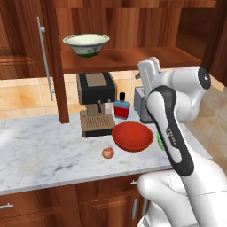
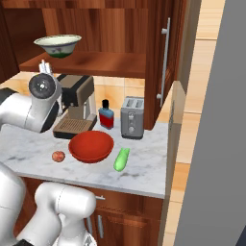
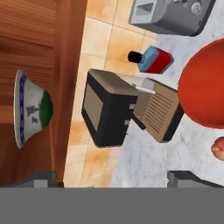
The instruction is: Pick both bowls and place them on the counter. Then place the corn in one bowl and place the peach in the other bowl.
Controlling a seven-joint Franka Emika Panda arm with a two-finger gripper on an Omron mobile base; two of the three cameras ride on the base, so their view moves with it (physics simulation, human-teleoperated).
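Left base view: the cream-white bowl point(image 1: 86, 45) sits on the wooden shelf point(image 1: 133, 57), the red bowl point(image 1: 130, 136) on the counter point(image 1: 40, 146) beside the peach point(image 1: 107, 153). Right base view: the corn point(image 2: 121, 159) lies just beside the red bowl. Hand view: the gripper point(image 3: 113, 180), jaws spread wide and empty, has the cream-white bowl ahead and to one side; it looks rigid, glossy and breakable, best pinched at the rim
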